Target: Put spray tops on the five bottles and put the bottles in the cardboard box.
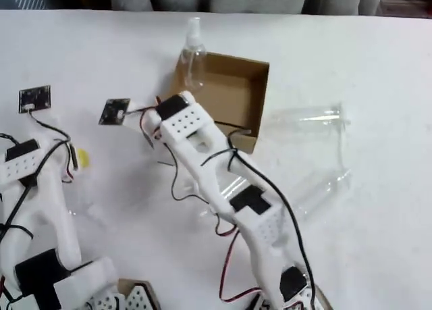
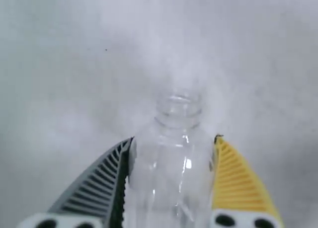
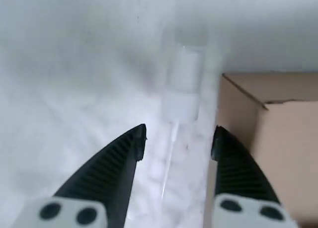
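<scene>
The spray-topped bottle (image 1: 192, 53) sits just beside the cardboard box (image 1: 233, 94) at its 10 o'clock corner, neck toward 12 in the high view. It lies straight ahead of the nearer right gripper (image 3: 179, 133), whose jaws gape wide; the left gripper (image 2: 174, 138) clamps an uncapped bottle (image 2: 176, 158)

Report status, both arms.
Left gripper shut on uncapped bottle. Right gripper at capped bottle beside cardboard box. Loose bottles lying past box, nothing blocking.
</scene>
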